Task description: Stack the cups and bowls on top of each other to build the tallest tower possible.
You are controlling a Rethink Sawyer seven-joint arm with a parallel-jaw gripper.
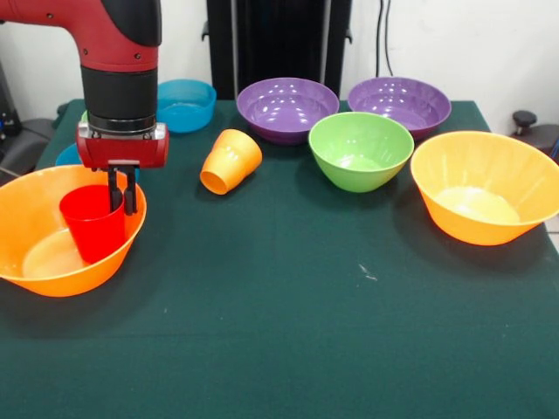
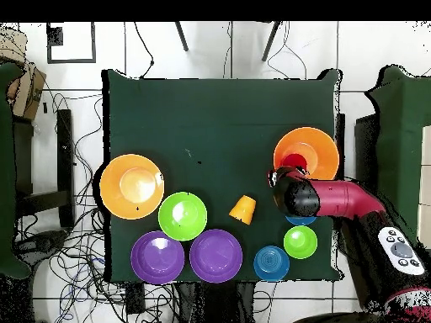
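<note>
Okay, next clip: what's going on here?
The red and black arm's gripper has its fingers closed on the rim of the red plastic cup, which sits upright inside a large orange plastic bowl. The ridged orange plastic cup lies tipped on the green tablecloth. The other bowls stand apart, unstacked: two purple, two blue, a medium green, a small green, another large orange.

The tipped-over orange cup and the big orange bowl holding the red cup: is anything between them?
No. The front view shows only bare green cloth between the orange cup and that orange bowl.
</note>
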